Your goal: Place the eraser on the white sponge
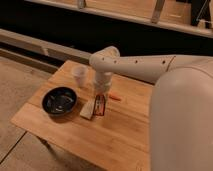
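The eraser [100, 105], a dark flat block with reddish-orange stripes, is held in my gripper above the wooden table [115, 135], with the cream-white sponge [88, 109] lower down on its left. My gripper [100, 95] hangs from the white arm straight down over the eraser's far end, holding it.
A dark bowl [59, 100] sits left of the sponge. A white paper cup [79, 75] stands behind, left of the gripper. An orange carrot [114, 97] lies just right of the gripper. My white arm fills the right side of the view.
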You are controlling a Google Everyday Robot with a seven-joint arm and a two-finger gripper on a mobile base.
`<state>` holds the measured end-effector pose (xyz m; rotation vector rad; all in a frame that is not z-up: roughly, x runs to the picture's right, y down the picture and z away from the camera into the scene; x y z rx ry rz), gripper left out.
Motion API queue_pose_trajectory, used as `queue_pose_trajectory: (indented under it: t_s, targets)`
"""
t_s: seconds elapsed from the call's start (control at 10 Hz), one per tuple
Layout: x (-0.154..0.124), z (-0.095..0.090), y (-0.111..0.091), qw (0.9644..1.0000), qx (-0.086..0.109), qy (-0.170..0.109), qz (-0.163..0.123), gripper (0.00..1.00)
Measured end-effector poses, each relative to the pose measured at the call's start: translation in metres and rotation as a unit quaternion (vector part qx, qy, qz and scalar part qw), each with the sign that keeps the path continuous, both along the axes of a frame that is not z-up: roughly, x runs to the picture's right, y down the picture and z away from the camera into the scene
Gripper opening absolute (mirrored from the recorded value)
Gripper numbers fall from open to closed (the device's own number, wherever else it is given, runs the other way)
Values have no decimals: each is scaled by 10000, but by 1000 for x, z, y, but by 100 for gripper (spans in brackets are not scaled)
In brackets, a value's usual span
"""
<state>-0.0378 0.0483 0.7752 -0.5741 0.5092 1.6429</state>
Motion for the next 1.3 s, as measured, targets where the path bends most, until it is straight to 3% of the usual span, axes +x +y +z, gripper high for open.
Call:
queue_pose_trajectory:
  t_s: [0.8, 1.3]
  targets:
    - [-59, 12, -10, 9978, -29, -115, -659, 0]
    - [-56, 42, -7, 9976, -263, 111, -638, 0]
